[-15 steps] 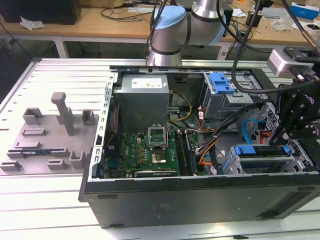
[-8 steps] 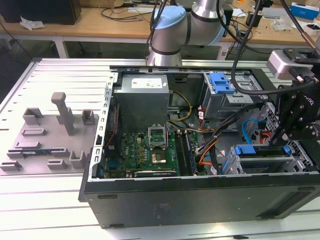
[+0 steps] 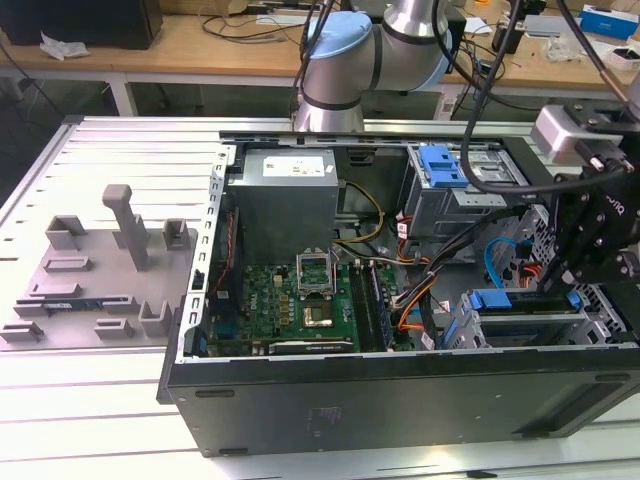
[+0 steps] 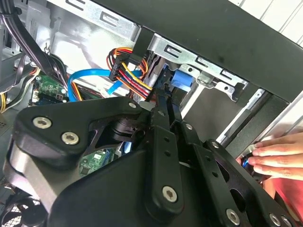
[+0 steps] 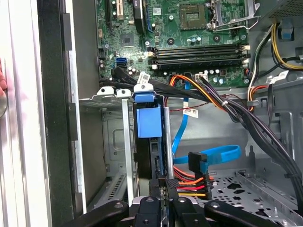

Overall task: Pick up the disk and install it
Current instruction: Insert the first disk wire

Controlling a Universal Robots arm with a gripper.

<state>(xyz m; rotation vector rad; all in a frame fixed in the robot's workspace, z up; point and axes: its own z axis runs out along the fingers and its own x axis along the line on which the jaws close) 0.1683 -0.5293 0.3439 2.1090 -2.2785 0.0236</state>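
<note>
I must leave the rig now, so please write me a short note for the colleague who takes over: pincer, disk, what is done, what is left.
Pincer: right at the near end of the disk; nearly shut, most likely gripping it.
Disk: the silver hard disk in its bright blue plastic bracket stands on edge in a slot of the grey metal drive cage.
Done: disk picked up and brought into the cage.
Left: full seating is not confirmed.
Caution: a person's hand rests at the outer side of the black computer case.
</note>
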